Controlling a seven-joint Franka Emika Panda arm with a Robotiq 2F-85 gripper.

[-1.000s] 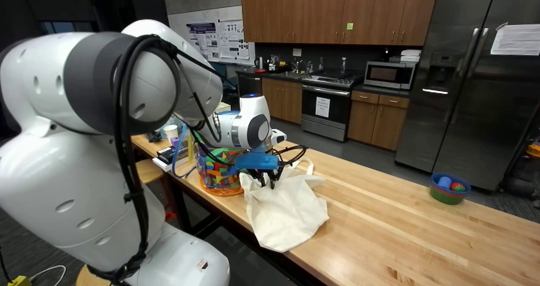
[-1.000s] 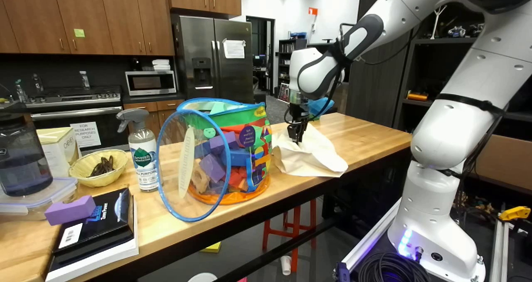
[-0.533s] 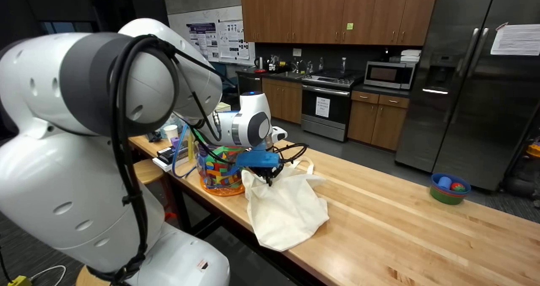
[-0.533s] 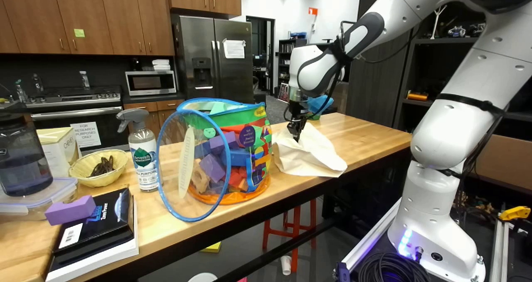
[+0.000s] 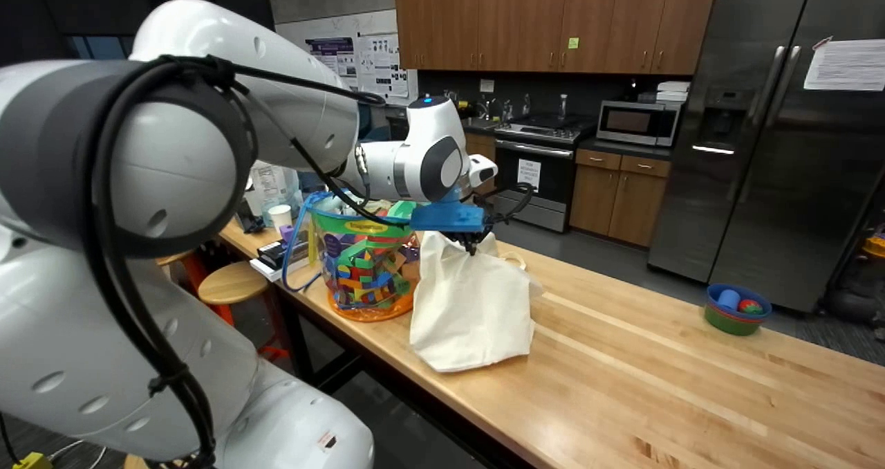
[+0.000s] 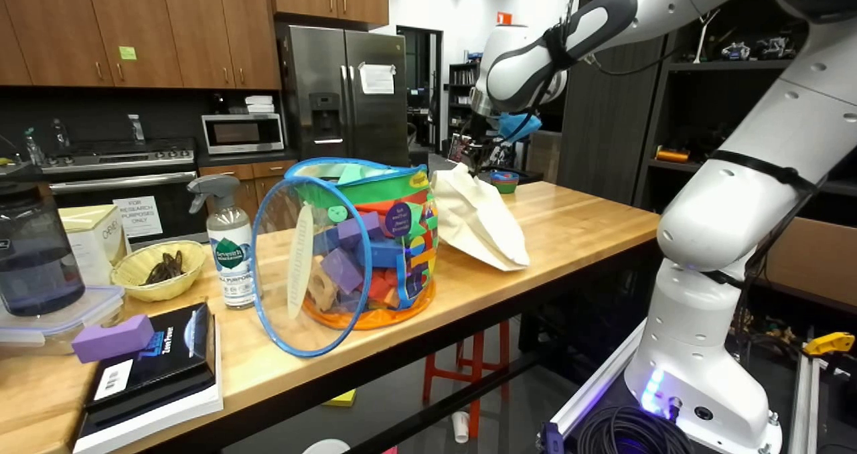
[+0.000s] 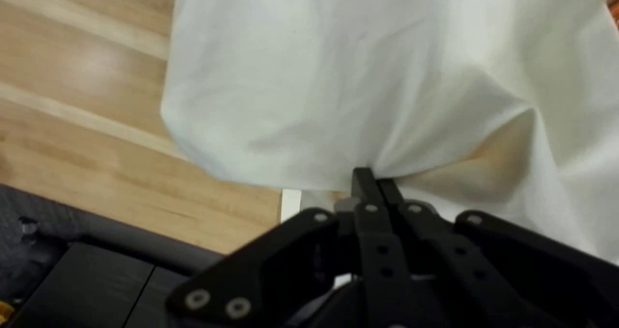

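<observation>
a cream canvas tote bag (image 5: 473, 310), soft and creased, rises in a peak from the smooth, striped butcher-block tabletop (image 5: 657, 358), just beside a clear drum-shaped block bag (image 5: 366, 275). the gripper (image 7: 375, 174) pinches cloth near the tote's top; the rest hangs below. a second ago it slumped low; now it stands taller, the gripper higher.

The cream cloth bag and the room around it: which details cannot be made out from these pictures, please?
Whether anything lies inside the cloth bag: its fabric hides this in all views.
Bag's full outline: cut off by the wrist view's top and right edges.
How much cloth the tool pinches: its closed fingers hide this in the wrist view.
Print on the fridge paper: too small in both exterior views.
</observation>
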